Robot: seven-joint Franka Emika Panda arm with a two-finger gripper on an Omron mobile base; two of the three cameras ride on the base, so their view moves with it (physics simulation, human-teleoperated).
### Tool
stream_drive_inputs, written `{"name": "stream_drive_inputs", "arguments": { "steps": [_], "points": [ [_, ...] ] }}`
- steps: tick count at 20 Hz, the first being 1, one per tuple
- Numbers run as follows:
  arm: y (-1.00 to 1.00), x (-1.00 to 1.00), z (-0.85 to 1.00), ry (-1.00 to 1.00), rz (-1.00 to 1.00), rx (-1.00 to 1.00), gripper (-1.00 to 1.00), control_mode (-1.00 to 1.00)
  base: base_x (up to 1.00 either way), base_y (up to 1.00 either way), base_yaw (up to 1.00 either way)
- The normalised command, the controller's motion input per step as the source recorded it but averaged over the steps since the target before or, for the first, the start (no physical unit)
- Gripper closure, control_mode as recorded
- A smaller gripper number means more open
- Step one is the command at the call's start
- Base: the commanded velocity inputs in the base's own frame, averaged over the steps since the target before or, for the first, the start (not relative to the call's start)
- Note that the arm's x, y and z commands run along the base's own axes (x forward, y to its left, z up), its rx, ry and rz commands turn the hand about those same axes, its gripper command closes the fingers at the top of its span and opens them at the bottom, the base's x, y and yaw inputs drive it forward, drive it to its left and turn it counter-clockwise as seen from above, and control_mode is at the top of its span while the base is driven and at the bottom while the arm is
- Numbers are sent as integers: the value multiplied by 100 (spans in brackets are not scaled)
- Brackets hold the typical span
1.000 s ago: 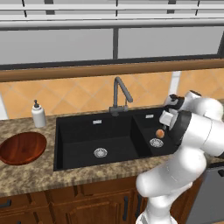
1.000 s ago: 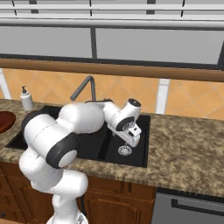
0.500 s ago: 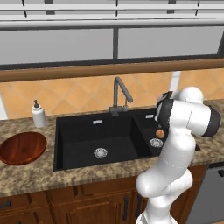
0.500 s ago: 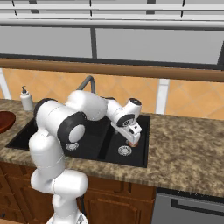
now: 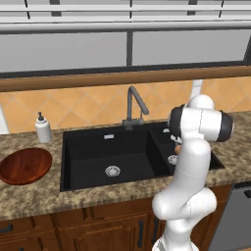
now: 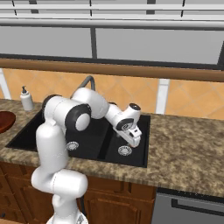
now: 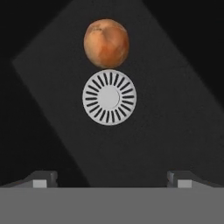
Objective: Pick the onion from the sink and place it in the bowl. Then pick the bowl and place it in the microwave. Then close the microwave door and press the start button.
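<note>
The onion [image 7: 106, 43], a small orange-tan ball, lies on the floor of the smaller basin of the black sink [image 5: 105, 147], just past that basin's round silver drain [image 7: 109, 97]. My gripper [image 7: 111, 179] hangs open above the drain and points straight down, with nothing between its fingertips [image 7: 41, 178]. From the right base view my gripper [image 6: 133, 139] is low over the small basin, beside the drain [image 6: 124, 150]. The reddish-brown wooden bowl [image 5: 24, 165] sits empty on the counter left of the sink. The microwave and its door are out of view.
A grey gooseneck faucet [image 5: 133, 105] rises behind the divider between the basins. A white soap bottle [image 5: 43, 128] stands at the back left of the counter. The speckled stone counter [image 6: 183, 144] runs on to the right of the sink.
The arm has swung its elbow inward and upright, and the hand has come down lower over the small basin. The jaws stay wide open and the onion has not moved.
</note>
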Motion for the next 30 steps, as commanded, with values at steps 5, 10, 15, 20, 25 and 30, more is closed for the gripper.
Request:
{"name": "stream_drive_inputs", "arguments": {
  "steps": [5, 10, 15, 20, 25, 30],
  "points": [
    [-7, 14, -27, -1, 0, -10, -100, -100, 0, 0, 0],
    [-2, 12, -13, -6, 0, -15, -100, -100, 0, 0, 0],
    [-10, 12, -11, -6, 0, -7, -100, -100, 0, 0, 0],
    [-23, 10, -16, 0, 0, 0, -100, -100, 0, 0, 0],
    [-27, 24, -4, 0, 0, 0, -100, -100, 0, 0, 0],
    [-5, 44, -12, 0, 0, 0, -100, -100, 0, 0, 0]
  ]
}}
